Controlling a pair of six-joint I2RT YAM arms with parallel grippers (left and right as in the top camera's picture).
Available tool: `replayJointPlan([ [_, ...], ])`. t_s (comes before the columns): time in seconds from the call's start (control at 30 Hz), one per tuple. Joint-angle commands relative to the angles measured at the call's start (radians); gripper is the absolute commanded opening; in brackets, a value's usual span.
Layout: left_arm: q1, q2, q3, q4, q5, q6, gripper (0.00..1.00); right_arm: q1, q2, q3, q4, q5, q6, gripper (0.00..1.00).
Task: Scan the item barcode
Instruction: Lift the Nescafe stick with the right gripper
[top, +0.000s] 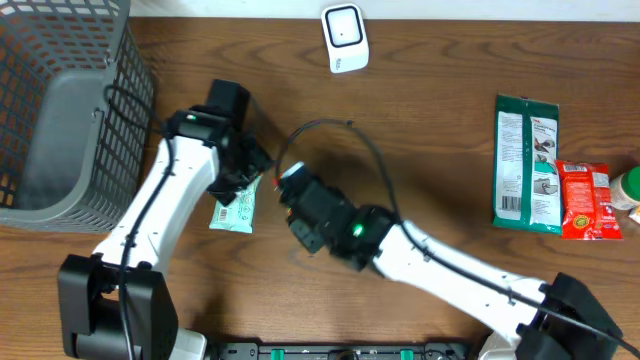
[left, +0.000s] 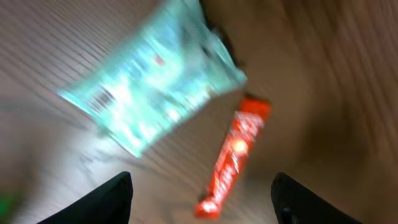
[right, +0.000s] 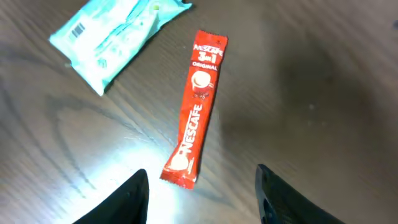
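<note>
See a pale teal packet (right: 112, 31) lying flat on the brown table (right: 323, 93), barcode printed near one end and facing up. Find a red coffee stick (right: 196, 106) just beside it, also flat, not touching it in the right wrist view. Read the left gripper (left: 202, 190) as released: dark fingers (left: 115, 196) spread wide above both items, clasping nothing, though that view blurs heavily. Read the right gripper (right: 200, 186) as released too, jaws parted over the lower end of the stick without clasping it. From overhead, spot the packet mid-table, partly under the left gripper, a white scanner (top: 345, 38) well apart at the far edge, a grey basket (top: 135, 100) on the left, and a green pack (top: 527, 160) with a red pouch (top: 585, 200) against its edge on the right
</note>
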Motion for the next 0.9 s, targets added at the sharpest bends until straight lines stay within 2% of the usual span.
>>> replayJointPlan([
  [0.0, 0.055, 0.005, 0.021, -0.001, -0.108, 0.060, 0.72, -0.015, 0.006, 0.002, 0.004, -0.137, 0.134, 0.53],
  [0.27, 0.085, 0.005, 0.020, -0.004, -0.242, 0.108, 0.72, 0.007, 0.192, 0.002, 0.082, -0.091, 0.151, 0.47],
  [0.3, 0.085, 0.005, 0.020, -0.004, -0.242, 0.108, 0.78, 0.007, 0.228, 0.002, 0.105, -0.065, 0.150, 0.47],
  [0.37, 0.085, 0.005, 0.020, -0.001, -0.242, 0.108, 0.82, 0.007, 0.262, 0.002, 0.141, -0.059, 0.124, 0.47],
  [0.43, 0.086, 0.005, 0.020, 0.000, -0.243, 0.108, 0.83, 0.008, 0.290, 0.002, 0.160, -0.080, 0.121, 0.43],
  [0.53, 0.085, 0.005, 0.020, 0.021, -0.243, 0.108, 0.83, 0.008, 0.296, 0.002, 0.131, -0.089, 0.121, 0.21],
  [0.57, 0.085, 0.005, 0.020, 0.030, -0.243, 0.108, 0.83, 0.007, 0.296, 0.002, 0.121, -0.088, 0.121, 0.20],
  [0.77, 0.085, 0.005, 0.020, 0.081, -0.321, 0.108, 0.83, 0.006, 0.296, 0.001, 0.103, -0.055, 0.121, 0.21],
  [0.87, 0.085, 0.005, 0.014, 0.082, -0.321, 0.108, 0.83, 0.008, 0.297, 0.001, 0.104, -0.055, 0.121, 0.32],
])
